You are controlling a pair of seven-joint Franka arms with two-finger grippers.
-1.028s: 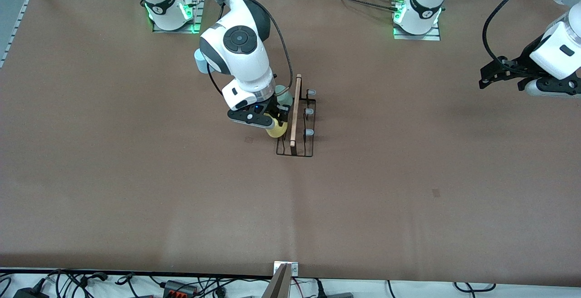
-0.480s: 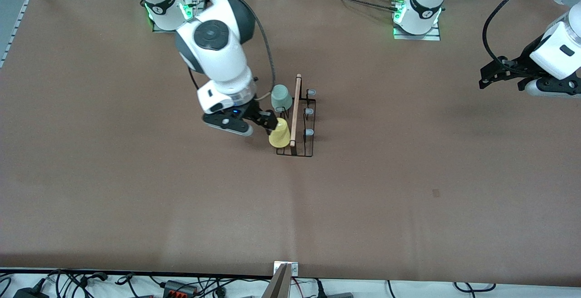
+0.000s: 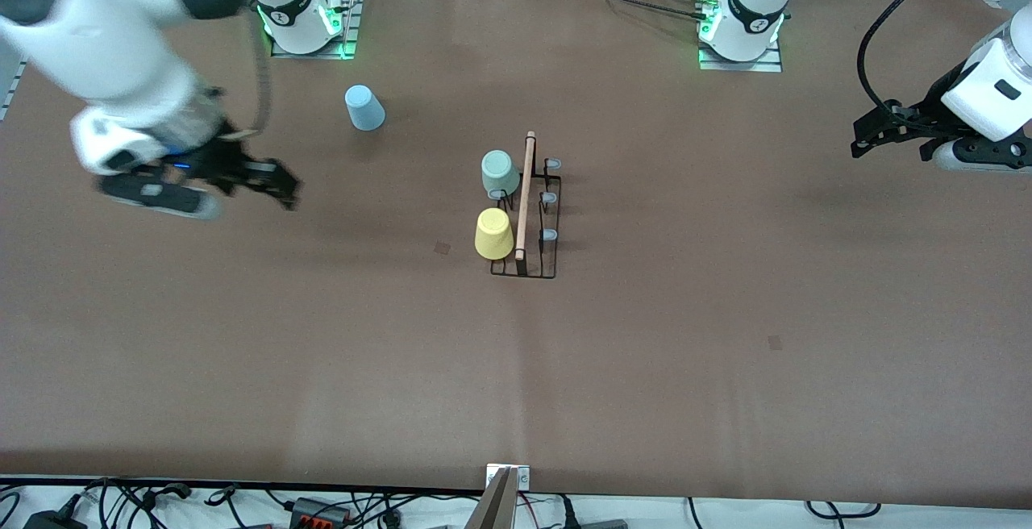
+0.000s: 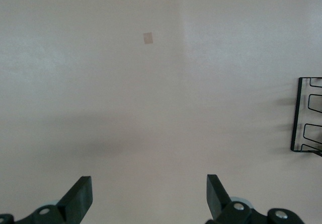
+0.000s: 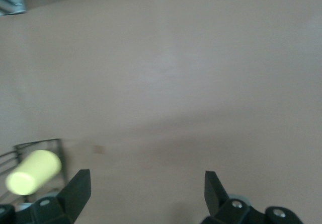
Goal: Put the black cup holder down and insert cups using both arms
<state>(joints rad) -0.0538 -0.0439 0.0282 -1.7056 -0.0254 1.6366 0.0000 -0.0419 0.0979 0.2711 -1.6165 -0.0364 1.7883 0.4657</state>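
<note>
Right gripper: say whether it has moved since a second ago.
Yes. The right gripper, open, went from the black cup holder toward the right arm's end of the table.

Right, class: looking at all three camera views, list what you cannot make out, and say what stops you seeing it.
- Black cup holder: the left wrist view's edge cuts off most of it.
- Prongs under the yellow cup and grey-green cup: the cups cover them in the front view.
- Right gripper: blurred in the front view.
- Left gripper: over bare table; the arm's upper links run off the front view's edge.

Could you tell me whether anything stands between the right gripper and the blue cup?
Nothing visible does. The open, empty right gripper hangs over bare table, and the blue cup stands alone near the right arm's base.
</note>
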